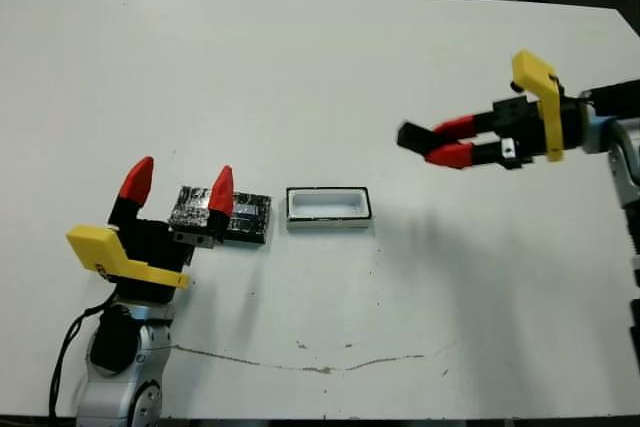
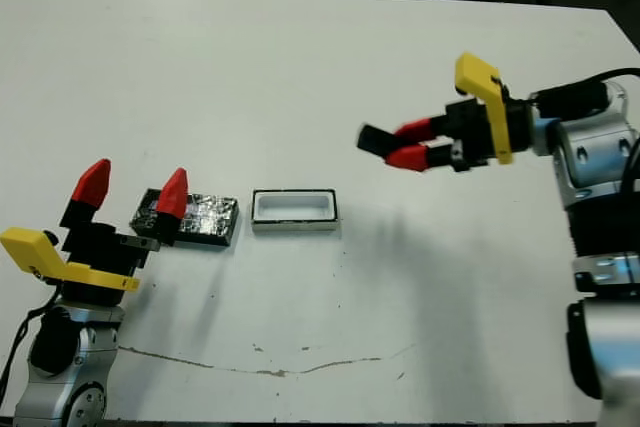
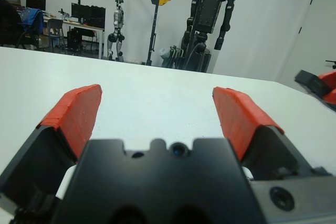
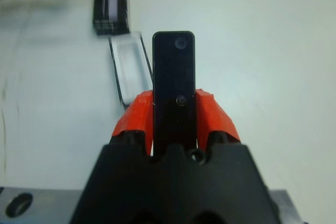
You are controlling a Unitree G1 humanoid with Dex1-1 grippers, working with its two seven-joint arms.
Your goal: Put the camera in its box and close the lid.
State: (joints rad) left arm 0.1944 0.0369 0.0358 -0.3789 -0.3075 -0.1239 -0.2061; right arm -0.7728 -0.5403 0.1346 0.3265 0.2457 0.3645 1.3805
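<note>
The right gripper (image 1: pixel 432 145) hung above the table, right of the shallow white-lined box (image 1: pixel 328 206), jaws clamped on the slim black bar-shaped camera (image 4: pixel 174 85). The left gripper (image 1: pixel 178 187), jaws apart, hovered at the crinkly black lid (image 1: pixel 246 217), which lay just left of the box.

lid (image 1: pixel 222 216) just left of box (image 1: pixel 328 206)

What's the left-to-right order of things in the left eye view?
left claw → lid → box → camera, held off the table → right claw
</note>
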